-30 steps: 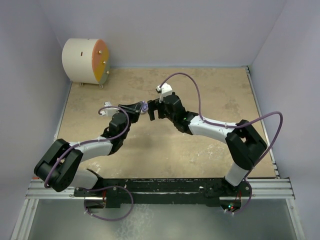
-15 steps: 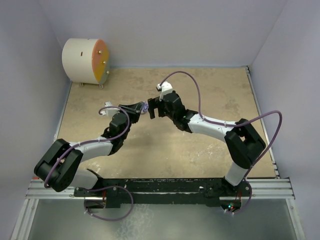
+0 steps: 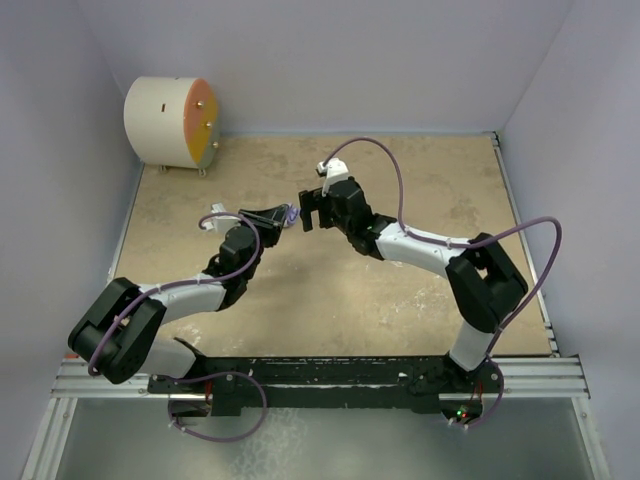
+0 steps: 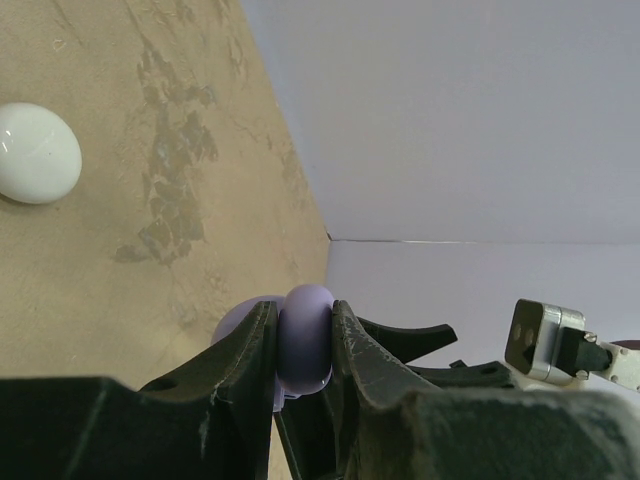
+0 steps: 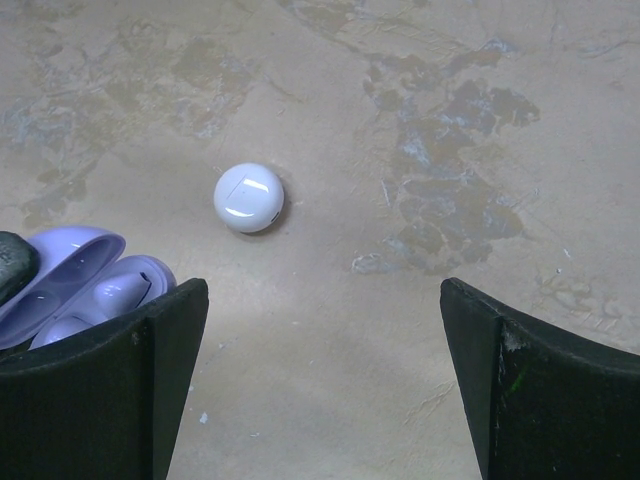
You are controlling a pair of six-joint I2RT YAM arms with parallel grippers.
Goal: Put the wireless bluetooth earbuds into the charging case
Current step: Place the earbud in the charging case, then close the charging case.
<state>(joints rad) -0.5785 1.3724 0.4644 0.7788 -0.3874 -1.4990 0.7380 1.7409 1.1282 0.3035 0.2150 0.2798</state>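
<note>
Left claw (image 4: 302,320): unmoved, clamped tight on open purple case (image 4: 305,345). Right claw (image 5: 320,300): spread wide, empty, has shifted slightly; case sits just off its left finger. Lilac earbuds (image 5: 128,288) look seated inside. You likely shut lid next. White case (image 5: 248,197) lies ahead of right claw.

The left arm (image 3: 185,295) folds low at its elbow, and its forearm reaches up and to the right. The left gripper (image 3: 287,214) has its fingers clamped close on a lilac case (image 4: 305,345). The right arm (image 3: 425,250) bends at a raised elbow, and its forearm extends left. The right gripper (image 3: 308,209) stands with its jaws spread wide, holding nothing, its tips just beside those of the left gripper.
</note>
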